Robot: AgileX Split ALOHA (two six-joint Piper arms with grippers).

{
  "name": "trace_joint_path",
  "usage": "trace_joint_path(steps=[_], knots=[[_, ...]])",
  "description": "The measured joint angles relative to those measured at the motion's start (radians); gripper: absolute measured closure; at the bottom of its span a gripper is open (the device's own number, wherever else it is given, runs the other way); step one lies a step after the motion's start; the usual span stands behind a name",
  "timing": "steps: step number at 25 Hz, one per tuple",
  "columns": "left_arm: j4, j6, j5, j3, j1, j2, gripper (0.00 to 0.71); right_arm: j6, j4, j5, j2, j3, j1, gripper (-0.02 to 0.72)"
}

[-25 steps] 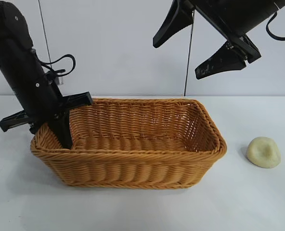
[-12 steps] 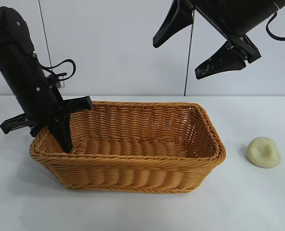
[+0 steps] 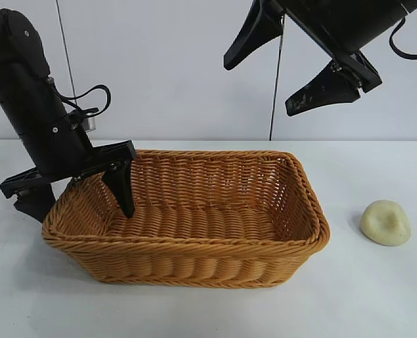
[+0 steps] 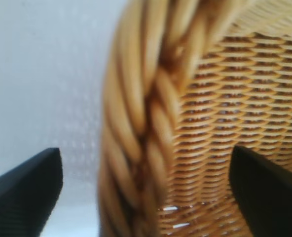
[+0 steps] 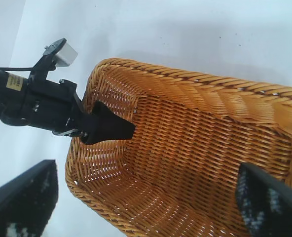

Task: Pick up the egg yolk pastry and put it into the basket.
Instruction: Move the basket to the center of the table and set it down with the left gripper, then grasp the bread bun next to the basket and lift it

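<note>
The golden-brown wicker basket stands mid-table. The egg yolk pastry, a pale cream dome with a dent, lies on the table to the right of the basket, apart from it. My left gripper is open and straddles the basket's left end rim, one finger inside and one outside. In the left wrist view the braided rim stands between the spread fingers of that gripper without touching them. My right gripper hangs open and empty high above the basket's right half. The right wrist view looks down into the basket; the pastry is out of that view.
White table with a white wall behind. Thin dark seams run down the wall behind the basket. The left arm shows in the right wrist view at the basket's end.
The left gripper has opened from being shut on the basket's left rim. Its fingers now stand apart on either side of the rim. The basket shifted slightly left and settled. The right arm has not moved.
</note>
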Motion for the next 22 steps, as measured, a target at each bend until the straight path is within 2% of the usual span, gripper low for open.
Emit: trace_joint_path(steps=[5, 13, 18, 22], knots=[[0.063, 0.000, 0.152, -0.175, 0.000, 0.001, 0.018, 0.000, 0.000, 0.000, 0.000, 0.000, 0.000, 0.008], [0.173, -0.033, 0.171, -0.420, 0.000, -0.001, 0.018, 0.000, -0.001, 0.000, 0.000, 0.000, 0.000, 0.008], [0.291, -0.052, 0.172, -0.457, 0.002, -0.002, 0.018, 0.000, -0.001, 0.000, 0.000, 0.000, 0.000, 0.008], [0.321, -0.058, 0.172, -0.457, 0.020, -0.002, 0.018, 0.000, -0.001, 0.000, 0.000, 0.000, 0.000, 0.008]])
